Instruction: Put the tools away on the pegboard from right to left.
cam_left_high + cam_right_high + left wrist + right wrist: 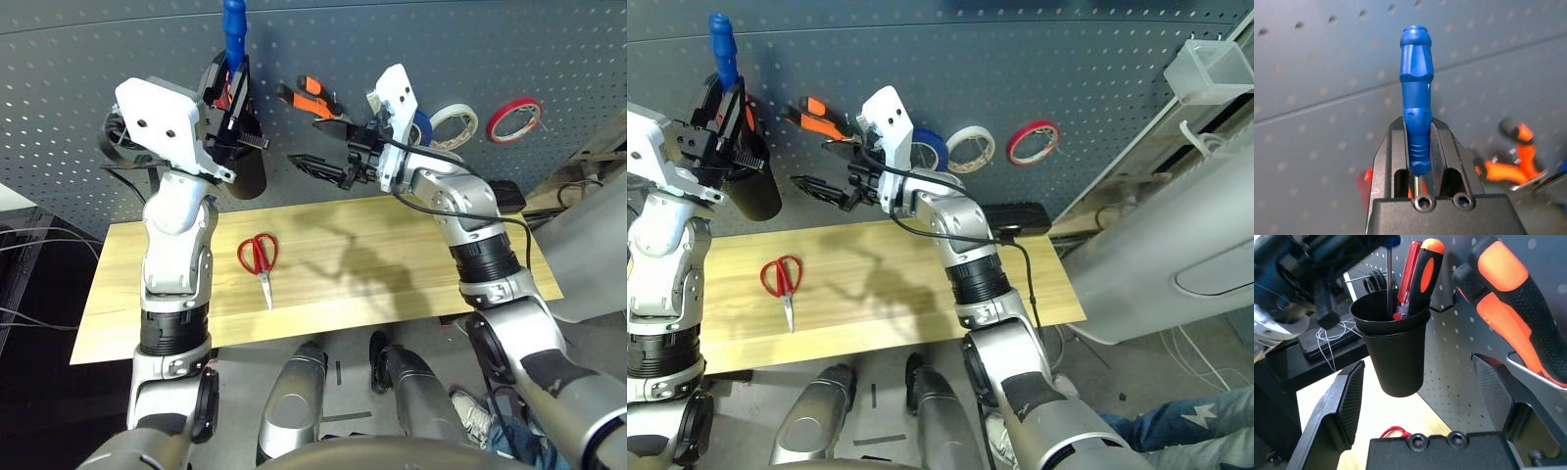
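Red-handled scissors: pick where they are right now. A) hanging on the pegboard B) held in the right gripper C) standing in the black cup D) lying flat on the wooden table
D: the red-handled scissors lie flat on the wooden table, clear of both grippers.

Silver forearms w/ black ribbed bands, white wrist housings. Left gripper [238, 98]: black fingers, two hex screws at the base. Right gripper [333, 147]: black, textured pads [1353, 401], thin black cable looping along the arm.
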You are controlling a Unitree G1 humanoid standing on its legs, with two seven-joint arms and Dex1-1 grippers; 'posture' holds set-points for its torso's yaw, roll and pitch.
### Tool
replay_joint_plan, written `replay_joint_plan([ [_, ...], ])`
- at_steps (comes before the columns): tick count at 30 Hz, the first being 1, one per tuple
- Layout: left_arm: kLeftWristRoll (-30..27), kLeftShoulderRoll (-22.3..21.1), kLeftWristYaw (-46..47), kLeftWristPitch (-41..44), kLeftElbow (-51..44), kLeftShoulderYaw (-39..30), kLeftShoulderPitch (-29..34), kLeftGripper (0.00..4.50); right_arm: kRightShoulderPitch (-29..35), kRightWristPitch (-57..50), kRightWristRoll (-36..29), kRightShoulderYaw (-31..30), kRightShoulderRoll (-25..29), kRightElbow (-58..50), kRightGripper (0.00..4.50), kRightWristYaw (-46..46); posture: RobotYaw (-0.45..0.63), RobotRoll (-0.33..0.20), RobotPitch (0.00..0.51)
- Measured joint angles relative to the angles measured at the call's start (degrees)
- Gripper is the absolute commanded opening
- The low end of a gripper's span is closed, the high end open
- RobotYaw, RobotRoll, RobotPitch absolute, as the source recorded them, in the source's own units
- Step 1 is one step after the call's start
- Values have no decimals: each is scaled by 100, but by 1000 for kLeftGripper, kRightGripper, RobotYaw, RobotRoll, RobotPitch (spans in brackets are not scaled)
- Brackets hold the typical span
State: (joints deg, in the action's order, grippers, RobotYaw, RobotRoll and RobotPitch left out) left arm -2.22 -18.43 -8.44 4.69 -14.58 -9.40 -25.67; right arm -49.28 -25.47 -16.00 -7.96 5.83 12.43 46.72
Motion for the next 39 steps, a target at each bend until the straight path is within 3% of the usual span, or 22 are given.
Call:
replay_joint_plan([
  [6, 139, -126, 108, 95, 125, -85, -5, 2840, 2, -1, 7, -1, 2, 1, 4500, 7, 223, 0, 204],
  [11, 213, -318, -387, -337, -48, 382, 23, 4480, 309, -10, 59, -12, 292, -76, 4500, 24, 218, 0, 209],
  [20, 191, -238, -1184, -444, -448, 1397, 143, 4480, 1800, -345, 342, -204, 1274, -448, 4500, 1, 177, 0, 217],
  [25, 164, 44, -1393, -266, -390, 1768, 248, 4480, 2359, -494, 522, -249, 1664, -612, 4500, -47, 155, 0, 222],
  [39, 188, 485, -1672, 1381, 737, 2417, 673, 4480, 2749, -1126, 754, -357, 1890, -612, 4500, -301, 130, 0, 235],
])
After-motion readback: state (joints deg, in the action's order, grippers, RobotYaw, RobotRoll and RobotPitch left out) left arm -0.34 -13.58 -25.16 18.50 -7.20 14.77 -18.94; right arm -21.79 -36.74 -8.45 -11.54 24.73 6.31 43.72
